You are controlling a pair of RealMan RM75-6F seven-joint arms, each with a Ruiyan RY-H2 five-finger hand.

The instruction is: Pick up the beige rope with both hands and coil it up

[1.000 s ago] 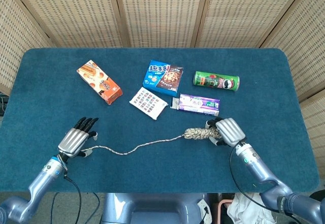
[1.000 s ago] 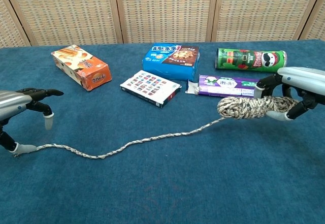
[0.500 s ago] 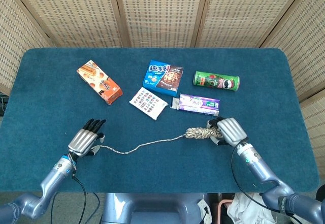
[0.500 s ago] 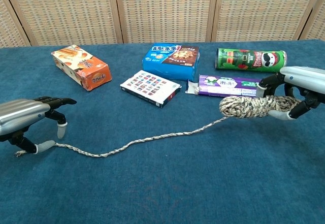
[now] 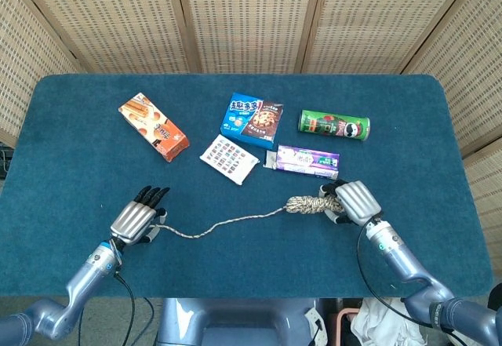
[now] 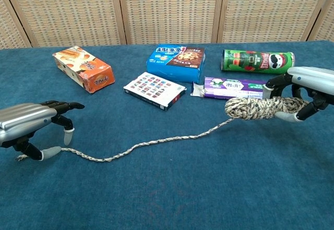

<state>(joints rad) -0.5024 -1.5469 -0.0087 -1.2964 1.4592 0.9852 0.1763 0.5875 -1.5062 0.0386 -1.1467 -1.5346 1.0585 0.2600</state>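
The beige rope's wound bundle (image 6: 259,108) lies in my right hand (image 6: 308,86), which grips its right end just above the table; the head view shows the same bundle (image 5: 307,204) beside that right hand (image 5: 354,202). A loose strand (image 6: 146,145) trails left across the blue cloth to my left hand (image 6: 28,124). That left hand (image 5: 136,220) hovers low over the strand with its fingers spread and its thumb next to the rope. The frayed rope end (image 6: 21,157) lies on the table behind the thumb, not held.
Behind the rope lie an orange snack box (image 5: 154,126), a blue cookie box (image 5: 252,119), a small white patterned box (image 5: 228,158), a purple packet (image 5: 304,160) and a green chips can (image 5: 334,125). Woven screens close off the back. The table's front edge (image 5: 251,295) is near both forearms.
My left hand has slid right along the strand, leaving the rope end behind it on the table. The right hand and the bundle have barely moved.
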